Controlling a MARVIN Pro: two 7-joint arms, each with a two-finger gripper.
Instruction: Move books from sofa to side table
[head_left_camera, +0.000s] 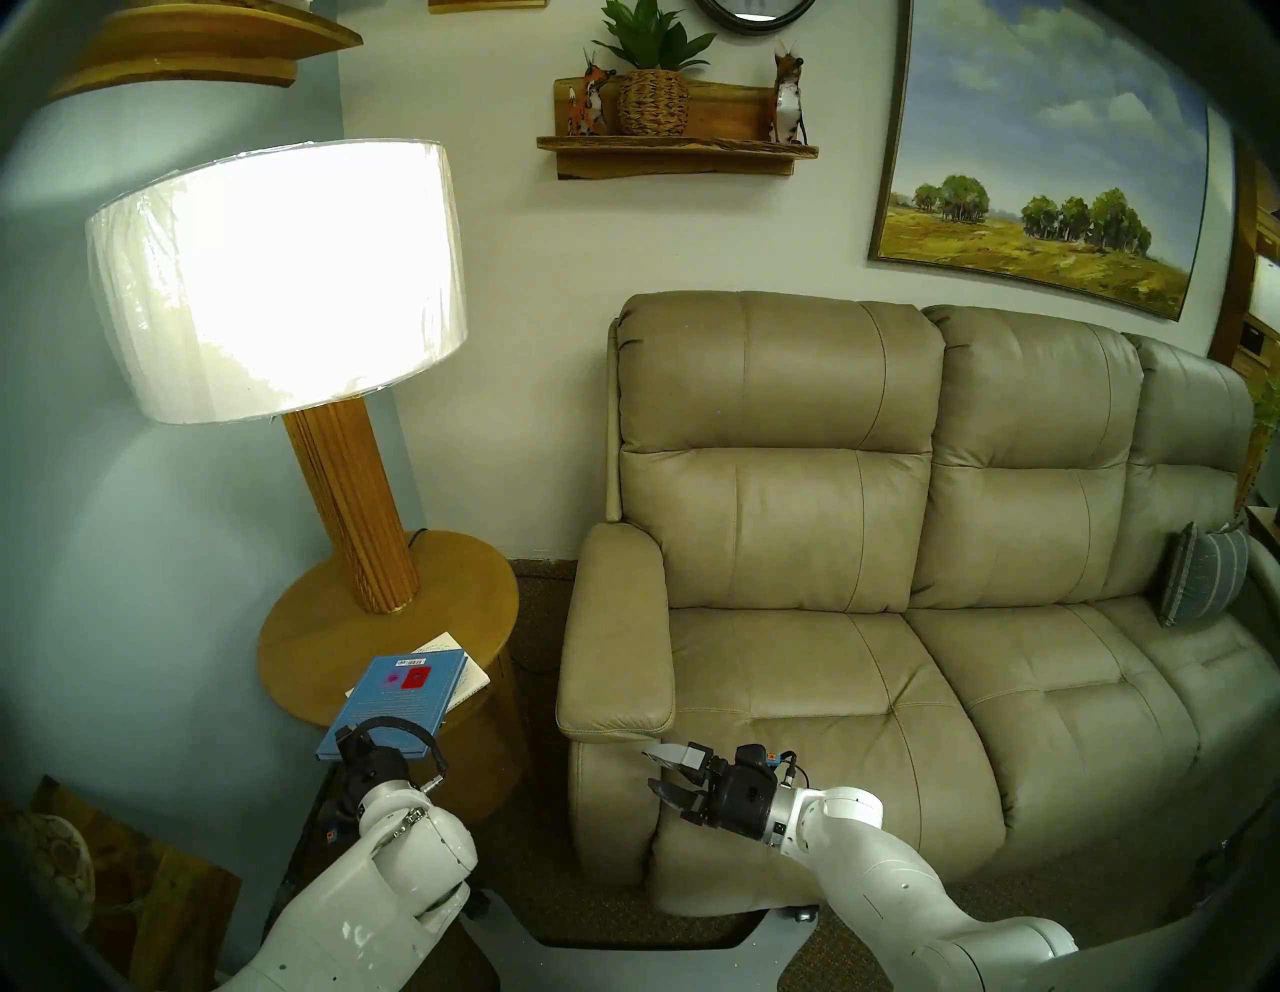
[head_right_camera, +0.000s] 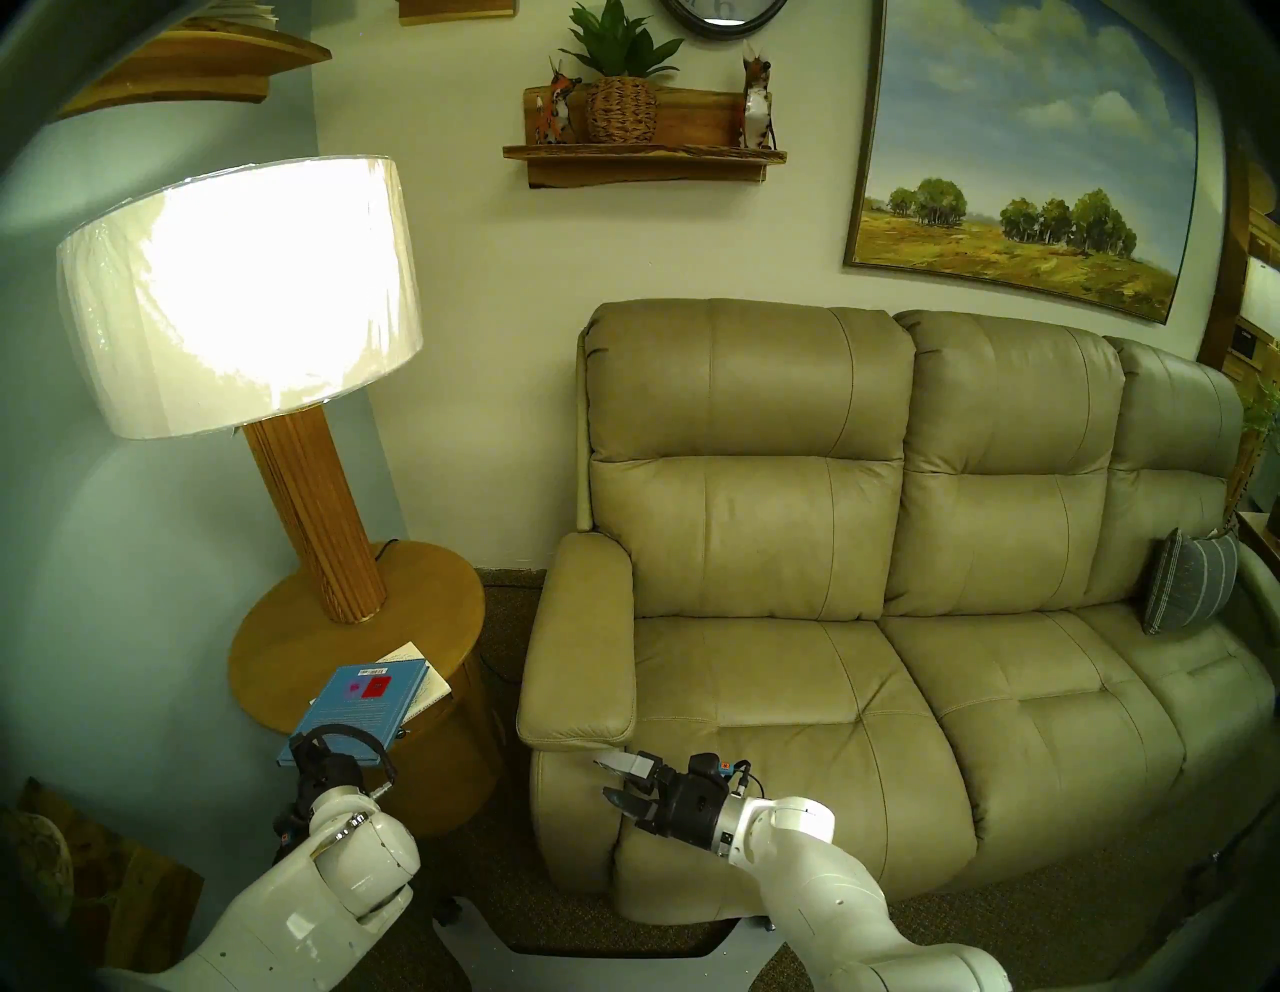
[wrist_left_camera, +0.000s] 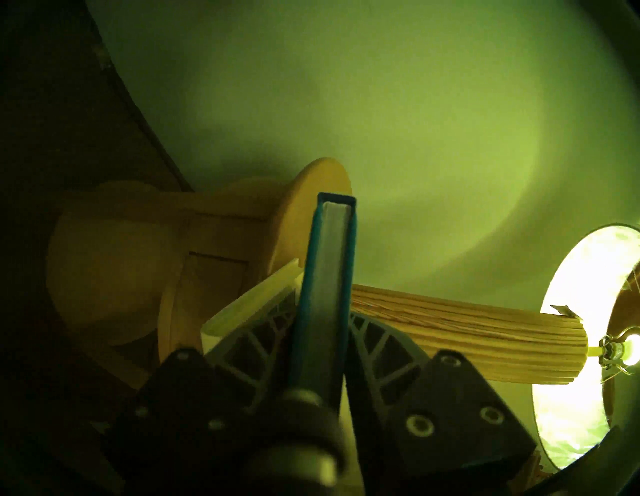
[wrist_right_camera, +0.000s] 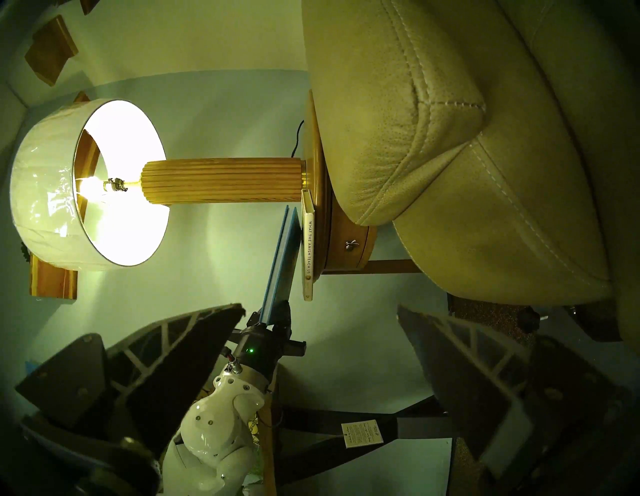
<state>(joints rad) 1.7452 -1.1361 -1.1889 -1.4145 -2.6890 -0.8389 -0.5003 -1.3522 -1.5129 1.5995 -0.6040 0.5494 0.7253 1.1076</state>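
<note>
The light-blue book with the red square is held by its near edge in my left gripper, tilted, its far end over the cream book. The cream book lies flat on the round wooden side table, overhanging its front edge. In the left wrist view the blue book runs between my shut fingers. The right wrist view shows the blue book angled above the cream one. My right gripper is open and empty before the sofa's left armrest. No book shows on the beige sofa.
A lit lamp on a ribbed wooden stem stands on the back half of the side table. A grey striped cushion leans at the sofa's far right. Wooden wall shelves hang above. The blue wall is close on the table's left.
</note>
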